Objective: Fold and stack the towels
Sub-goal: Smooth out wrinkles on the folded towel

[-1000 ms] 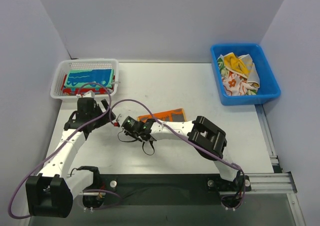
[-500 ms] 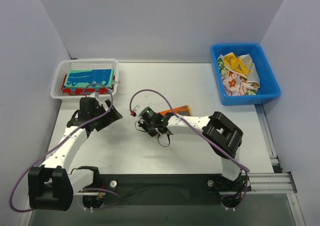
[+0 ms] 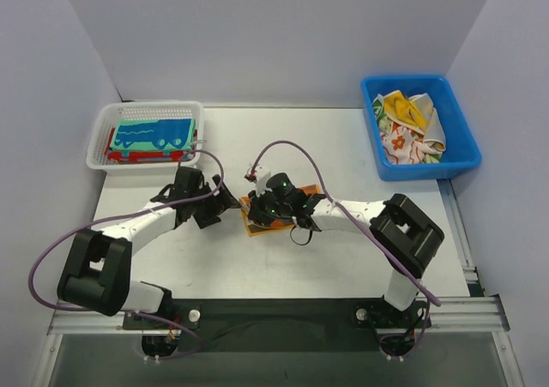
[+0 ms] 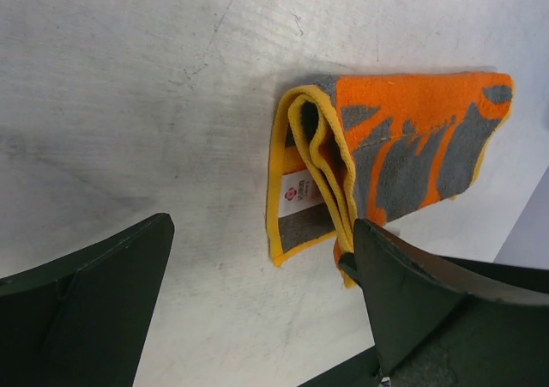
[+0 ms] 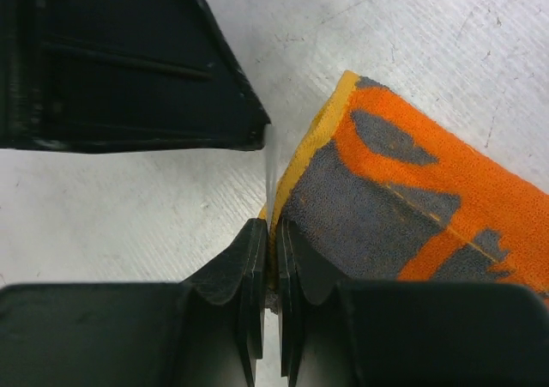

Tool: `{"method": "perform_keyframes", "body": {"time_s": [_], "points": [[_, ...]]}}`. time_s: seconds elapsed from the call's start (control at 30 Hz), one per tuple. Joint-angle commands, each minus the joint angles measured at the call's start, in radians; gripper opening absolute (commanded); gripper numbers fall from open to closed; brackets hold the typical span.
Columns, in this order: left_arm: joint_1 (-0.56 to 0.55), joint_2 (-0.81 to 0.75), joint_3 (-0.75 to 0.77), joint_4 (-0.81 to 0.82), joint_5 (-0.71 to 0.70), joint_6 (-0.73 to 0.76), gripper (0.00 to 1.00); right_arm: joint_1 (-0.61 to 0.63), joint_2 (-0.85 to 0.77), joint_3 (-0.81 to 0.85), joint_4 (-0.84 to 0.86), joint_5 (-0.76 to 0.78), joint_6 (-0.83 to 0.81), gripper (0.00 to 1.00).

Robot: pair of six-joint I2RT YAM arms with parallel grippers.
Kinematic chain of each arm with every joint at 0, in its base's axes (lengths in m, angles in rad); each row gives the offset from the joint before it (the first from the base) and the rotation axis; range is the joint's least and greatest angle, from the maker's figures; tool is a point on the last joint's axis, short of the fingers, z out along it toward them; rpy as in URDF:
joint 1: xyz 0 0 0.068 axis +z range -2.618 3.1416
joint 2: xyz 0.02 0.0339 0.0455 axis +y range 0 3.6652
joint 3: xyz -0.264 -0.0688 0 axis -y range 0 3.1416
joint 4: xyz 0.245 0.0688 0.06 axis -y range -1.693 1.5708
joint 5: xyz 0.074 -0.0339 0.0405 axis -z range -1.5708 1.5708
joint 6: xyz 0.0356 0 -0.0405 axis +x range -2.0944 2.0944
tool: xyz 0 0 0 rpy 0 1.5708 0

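1. The right gripper (image 5: 268, 254) is pressed together on the yellow border of the grey-and-orange towel (image 5: 403, 207), near its left end.
2. The left gripper (image 4: 262, 232) is spread wide and holds nothing. The folded end of the same towel lies just ahead of it, between the two jaws.
3. The towel rests near the middle of the table (image 3: 360, 147). Its long axis is almost parallel to the near edge.
4. The right arm has the hold. The folded towels (image 3: 153, 136) wait in the white basket (image 3: 146, 108) at the far left corner, so the carry probably goes left and away.
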Motion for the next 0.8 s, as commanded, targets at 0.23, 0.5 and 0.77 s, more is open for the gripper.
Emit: {"method": "perform_keyframes", "body": {"time_s": [0.23,0.5,0.77], "points": [[-0.012,-0.044,0.032,0.032,-0.125,-0.012,0.98,0.066,0.043,0.166,-0.296,0.134,-0.136,0.11],[0.029,-0.162,0.067,-0.105,-0.203,0.105,0.97,0.142,0.137,0.353,-0.604,0.237,-0.215,0.29],[0.156,-0.262,0.085,-0.194,-0.203,0.221,0.97,0.175,0.213,0.459,-0.769,0.294,-0.209,0.47]]}}
